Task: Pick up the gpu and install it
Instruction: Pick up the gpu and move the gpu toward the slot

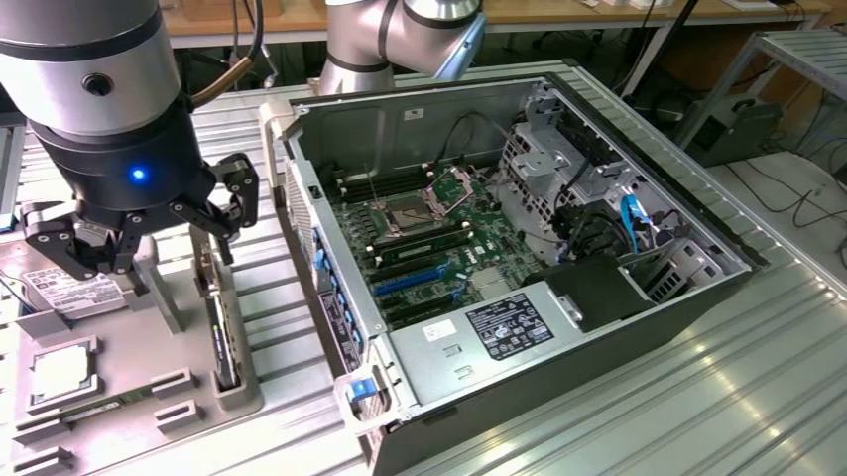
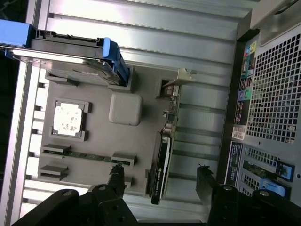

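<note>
While the gpu (image 1: pixel 220 332) stands on edge in its slot of the grey fixture tray (image 1: pixel 133 342), nothing of the task looks done yet. At about nine o'clock in the exterior view, the gripper (image 1: pixel 139 238) hangs over the tray with its jaws spread wide and nothing between them. The hard drive (image 1: pixel 60 290) lies at about seven o'clock of the gripper, and the gpu at about five o'clock of it. In the wrist view the gripper (image 2: pixel 160 181) shows its two dark fingers (image 2: pixel 115 176) either side of the gpu (image 2: pixel 164 155). They seem apart from the card, above it rather than touching it. The card's silvery bracket (image 2: pixel 181 77) is at the far end, and the tray (image 2: pixel 141 136) also carries the hard drive (image 2: pixel 70 61), a processor chip (image 2: pixel 68 117) and a memory stick (image 2: pixel 80 154). Toward three o'clock in the exterior view, the open computer case (image 1: pixel 397 129) lies on its side with the motherboard (image 1: pixel 443 243) exposed. Its blue expansion slots (image 1: pixel 404 285) hold no card, so by this showing both the pick-up and the installation are not yet done.
</note>
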`<state>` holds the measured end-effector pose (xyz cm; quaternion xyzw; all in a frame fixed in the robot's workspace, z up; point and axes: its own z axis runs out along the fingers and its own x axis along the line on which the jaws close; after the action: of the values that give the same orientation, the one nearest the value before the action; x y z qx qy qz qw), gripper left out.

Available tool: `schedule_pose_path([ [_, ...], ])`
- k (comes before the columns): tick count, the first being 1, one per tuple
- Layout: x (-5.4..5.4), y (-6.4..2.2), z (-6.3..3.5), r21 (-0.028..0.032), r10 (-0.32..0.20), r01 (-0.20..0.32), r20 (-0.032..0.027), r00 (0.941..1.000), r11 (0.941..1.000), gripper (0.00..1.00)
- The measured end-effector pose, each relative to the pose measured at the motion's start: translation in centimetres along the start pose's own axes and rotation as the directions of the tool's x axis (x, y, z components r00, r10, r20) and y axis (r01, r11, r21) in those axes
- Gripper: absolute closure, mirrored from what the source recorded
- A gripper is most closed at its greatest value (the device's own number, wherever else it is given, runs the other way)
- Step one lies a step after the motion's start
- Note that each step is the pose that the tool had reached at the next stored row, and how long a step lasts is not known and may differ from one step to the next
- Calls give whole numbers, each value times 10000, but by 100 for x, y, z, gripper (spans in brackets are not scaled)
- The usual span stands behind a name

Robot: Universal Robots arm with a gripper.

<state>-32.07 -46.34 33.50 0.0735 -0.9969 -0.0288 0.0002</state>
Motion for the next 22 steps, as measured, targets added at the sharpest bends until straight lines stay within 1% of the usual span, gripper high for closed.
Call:
schedule_pose_path([
  [3, 0, 0, 4, -3, -21, 21, -21, 10000, 10000, 28],
  [8, 0, 0, 9, -6, -43, 43, -37, 10000, 10000, 28],
  [11, 0, -1, 23, -8, -45, 45, -31, 10000, 10000, 28],
  [14, 0, -4, 73, -6, -46, 46, -32, 10000, 10000, 28],
  [19, 0, -7, 129, -5, -35, 35, -33, 10000, 10000, 28],
  [22, -3, -7, 147, -5, 251, -251, -16, 9997, 9997, 28],
])
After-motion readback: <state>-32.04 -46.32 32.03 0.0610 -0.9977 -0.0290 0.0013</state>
